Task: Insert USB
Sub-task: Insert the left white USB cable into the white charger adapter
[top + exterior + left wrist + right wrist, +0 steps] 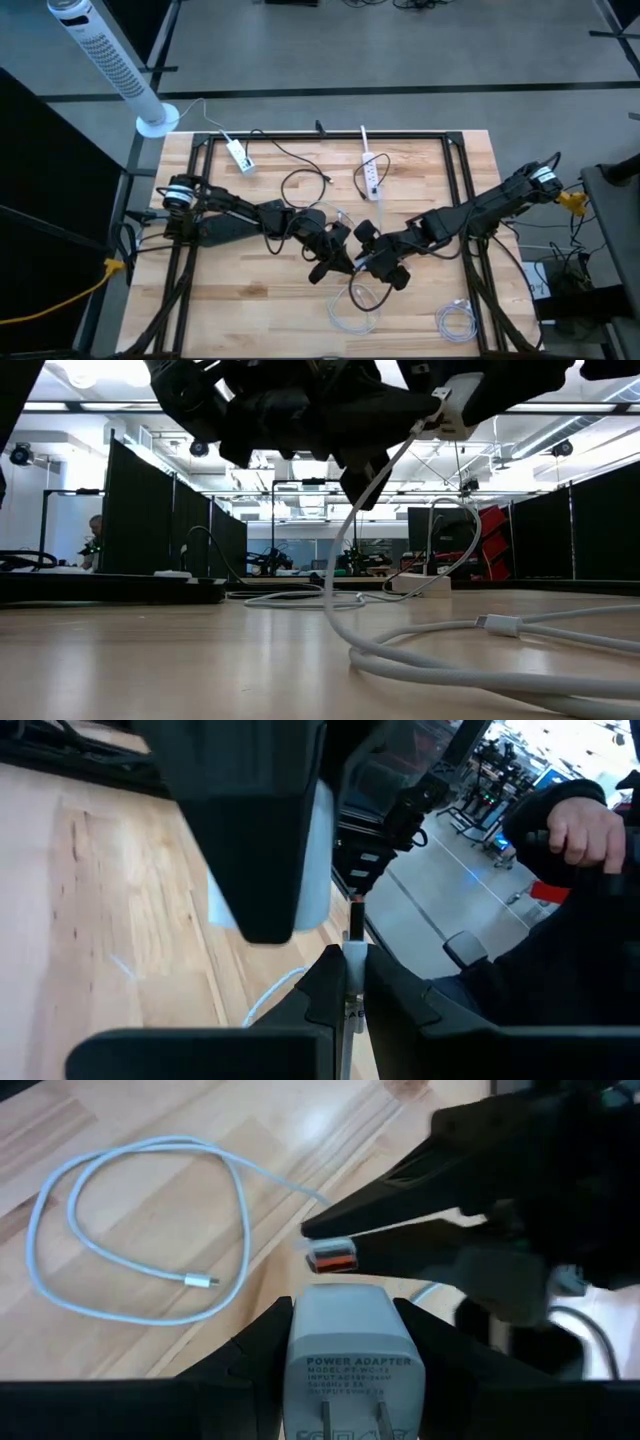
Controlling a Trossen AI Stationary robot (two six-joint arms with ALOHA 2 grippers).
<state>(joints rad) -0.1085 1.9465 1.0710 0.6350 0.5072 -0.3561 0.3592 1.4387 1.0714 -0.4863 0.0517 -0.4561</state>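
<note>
Boxy white adapter [350,1355], metal-tipped USB plug [331,1258]

One piece of print can be read — on the white power adapter [340,1355] seen in the right wrist view. Its grey face carries the heading "POWER ADAPTER" in capitals, just above the two metal prongs. Beneath that heading run further lines that begin "MODEL", "INPUT" and "OUTPUT" — their numbers are too small to make out. Nothing else in any view bears readable text
</note>
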